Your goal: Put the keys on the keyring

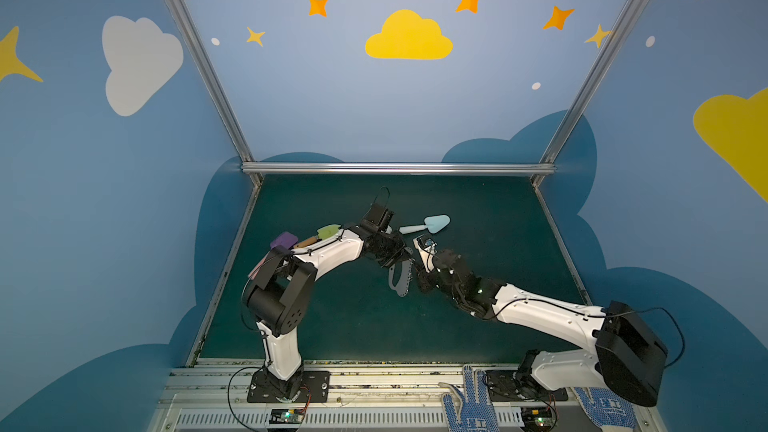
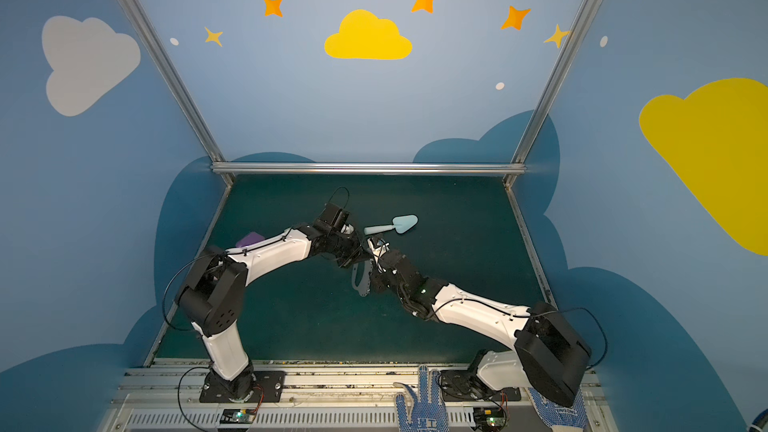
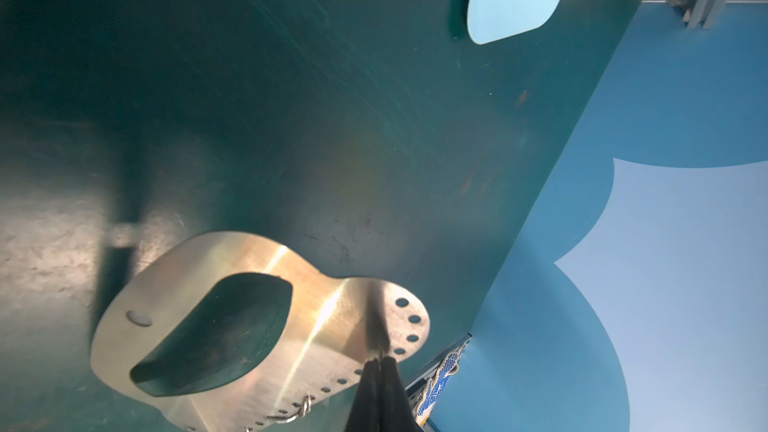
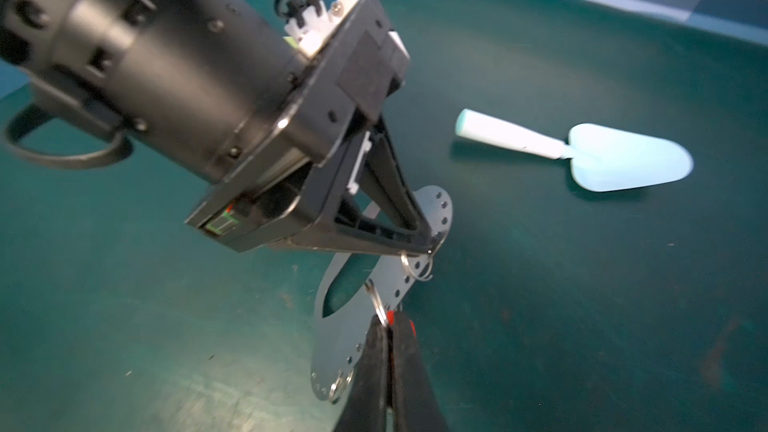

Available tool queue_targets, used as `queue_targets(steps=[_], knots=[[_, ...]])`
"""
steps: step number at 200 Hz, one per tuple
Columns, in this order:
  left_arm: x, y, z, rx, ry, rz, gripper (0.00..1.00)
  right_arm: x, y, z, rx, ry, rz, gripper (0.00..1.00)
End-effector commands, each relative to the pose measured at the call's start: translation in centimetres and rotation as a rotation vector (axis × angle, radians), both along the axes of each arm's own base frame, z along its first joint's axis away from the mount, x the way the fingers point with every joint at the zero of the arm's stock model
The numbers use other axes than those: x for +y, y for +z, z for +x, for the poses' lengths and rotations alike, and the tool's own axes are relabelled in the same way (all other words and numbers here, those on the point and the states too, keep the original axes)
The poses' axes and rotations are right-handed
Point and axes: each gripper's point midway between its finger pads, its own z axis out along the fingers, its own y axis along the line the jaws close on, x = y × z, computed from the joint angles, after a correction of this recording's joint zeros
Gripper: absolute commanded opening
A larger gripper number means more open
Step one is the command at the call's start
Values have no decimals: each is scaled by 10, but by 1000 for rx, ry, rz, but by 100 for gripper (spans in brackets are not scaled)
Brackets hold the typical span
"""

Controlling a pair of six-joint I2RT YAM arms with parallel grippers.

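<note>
The keyring (image 4: 345,351), a flat grey plate with an oval cut-out and a row of small holes, hangs tilted above the green mat in both top views (image 1: 401,282) (image 2: 360,280). My left gripper (image 3: 380,361) is shut on its holed edge, seen from outside in the right wrist view (image 4: 432,248). Little metal rings (image 4: 374,297) hang along that edge. My right gripper (image 4: 388,323) is shut on the keys (image 4: 412,328); only the red tag shows beside the fingers, right at a ring. The two grippers (image 1: 409,260) (image 1: 417,280) meet mid-table.
A pale blue toy shovel (image 1: 432,224) (image 4: 602,155) lies just behind the grippers. Green (image 1: 328,231) and purple (image 1: 284,239) shovels lie behind the left arm. Blue-dotted gloves (image 1: 469,405) rest on the front rail by the right arm's base.
</note>
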Motion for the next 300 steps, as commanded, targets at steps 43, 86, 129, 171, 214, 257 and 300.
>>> queue_targets(steps=[43, 86, 129, 171, 214, 257, 300], knots=[[2, 19, 3, -46, 8, -37, 4, 1, 13, 3, 70, -18, 170, 0], [8, 17, 3, -48, 20, -34, 4, -4, 42, -27, 288, 228, 488, 0], [10, 17, 5, -53, 22, -39, 4, -14, 98, -63, 386, 514, 683, 0], [10, 19, 4, -59, 20, -43, 4, -19, 145, -88, 426, 741, 758, 0], [10, 25, 4, -74, 16, -53, 4, -18, 156, -88, 431, 799, 759, 0], [11, 29, 5, -93, 13, -48, 4, -20, 126, -60, 412, 601, 683, 0], [12, 26, 8, -98, 26, -46, 4, -48, 50, -1, 316, 110, 337, 0]])
